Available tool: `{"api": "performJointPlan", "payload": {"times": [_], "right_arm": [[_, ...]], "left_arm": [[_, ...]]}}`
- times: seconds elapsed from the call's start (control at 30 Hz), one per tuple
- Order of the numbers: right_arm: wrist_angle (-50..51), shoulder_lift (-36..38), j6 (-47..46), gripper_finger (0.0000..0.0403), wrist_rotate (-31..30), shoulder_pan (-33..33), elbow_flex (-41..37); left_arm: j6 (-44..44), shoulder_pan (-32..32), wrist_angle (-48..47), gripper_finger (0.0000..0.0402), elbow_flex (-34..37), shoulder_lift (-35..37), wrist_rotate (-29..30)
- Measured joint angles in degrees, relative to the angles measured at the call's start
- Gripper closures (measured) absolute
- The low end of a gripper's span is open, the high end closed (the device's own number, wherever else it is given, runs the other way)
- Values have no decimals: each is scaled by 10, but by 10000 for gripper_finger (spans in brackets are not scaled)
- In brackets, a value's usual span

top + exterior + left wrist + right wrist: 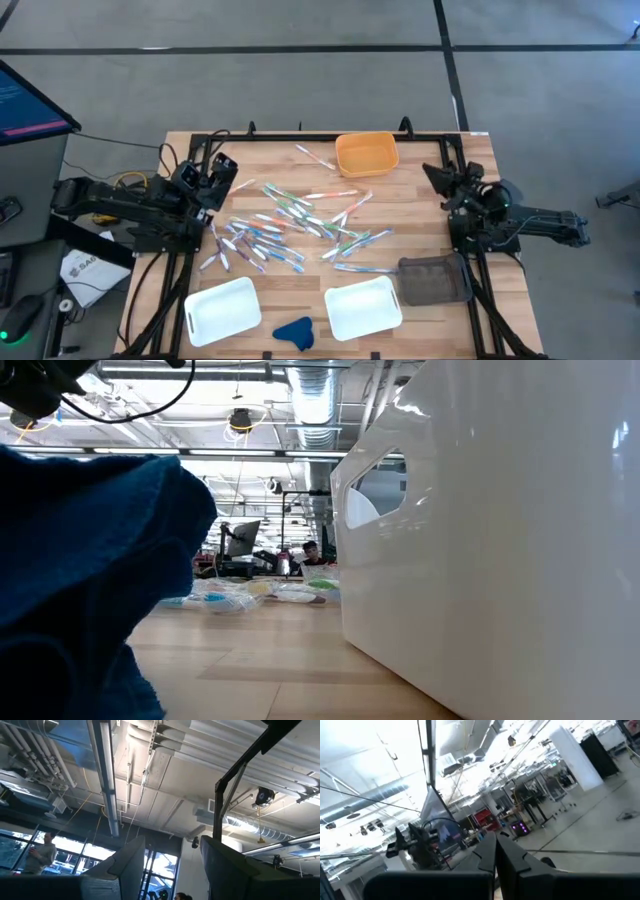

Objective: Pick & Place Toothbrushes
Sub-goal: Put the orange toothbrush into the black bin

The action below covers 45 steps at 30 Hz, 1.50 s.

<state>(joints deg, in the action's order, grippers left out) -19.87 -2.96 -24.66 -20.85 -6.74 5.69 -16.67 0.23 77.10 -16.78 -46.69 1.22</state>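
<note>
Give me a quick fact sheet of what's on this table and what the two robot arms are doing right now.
toothbrushes: loose pile spread across the middle of the wooden table
orange bin: far edge, no brushes seen inside
white trays: two at the near edge, both look empty
dark mesh basket: near right, beside the right white tray
blue cloth: near edge, between the trays
left gripper: raised at the table's left side, open, holding nothing
right gripper: raised at the right side, shut, empty

Pretty bright overhead strip lights (107, 780), glare on the white tub (500, 530), blue cloth (90, 580) up close totally blurry.
</note>
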Motion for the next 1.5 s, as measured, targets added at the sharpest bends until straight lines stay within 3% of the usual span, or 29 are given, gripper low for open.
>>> {"api": "performJointPlan", "payload": {"times": [0.87, 1.0, 1.23, 1.5], "right_arm": [[-34, 0, 28, 403, 14, 11, 0], [-39, -1, 42, 403, 18, 11, 0], [-72, -15, 49, 403, 90, 11, 0], [-85, -47, 58, 403, 107, 11, 5]], "left_arm": [[29, 0, -8, 215, -5, -20, 0], [43, 0, -25, 215, -25, -40, -3], [47, 0, -102, 215, -93, -102, -34], [77, 0, -163, 215, -135, -136, -38]]}}
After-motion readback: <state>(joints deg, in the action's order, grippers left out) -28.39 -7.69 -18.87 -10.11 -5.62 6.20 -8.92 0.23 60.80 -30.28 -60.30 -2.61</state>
